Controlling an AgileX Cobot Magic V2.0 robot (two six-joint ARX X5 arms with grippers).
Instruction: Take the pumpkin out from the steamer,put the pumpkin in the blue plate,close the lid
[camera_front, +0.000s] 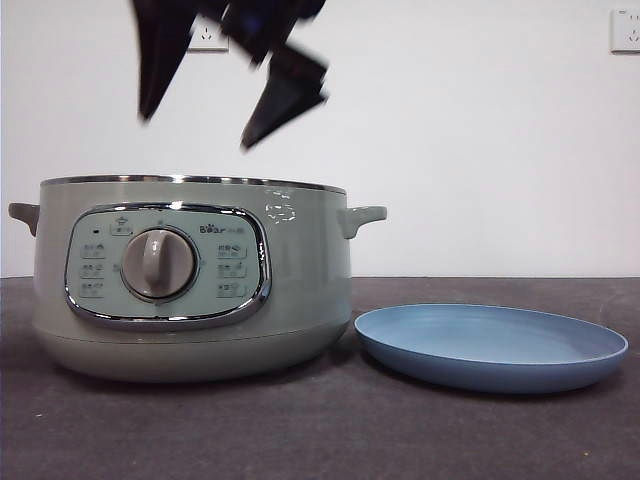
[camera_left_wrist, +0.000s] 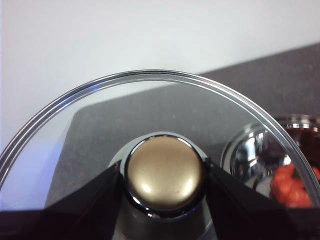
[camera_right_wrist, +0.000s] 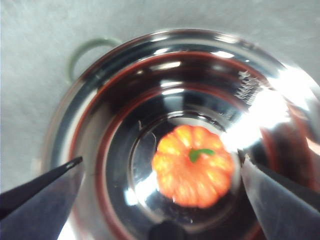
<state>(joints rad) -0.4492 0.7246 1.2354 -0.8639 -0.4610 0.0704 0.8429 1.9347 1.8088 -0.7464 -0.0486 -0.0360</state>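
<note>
Right claw (camera_right_wrist: 160, 170): open, hovering above the small orange toy pumpkin (camera_right_wrist: 194, 166).
Left claw (camera_left_wrist: 165, 175): clamped on the round glass lid's (camera_left_wrist: 150, 110) knob.
Pumpkin: at the sage-green steamer's (camera_front: 190, 290) bottom.
Advice: descend centred, straddle the pumpkin, close gently.
Light-blue plate (camera_front: 490, 345): empty, just beside the steamer.

Dark grey table (camera_front: 480, 430) under steamer (camera_front: 300, 290) and blue plate (camera_front: 490, 345).

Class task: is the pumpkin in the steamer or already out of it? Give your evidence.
In. The right wrist view shows the pumpkin on the steamer's shiny floor.
</note>
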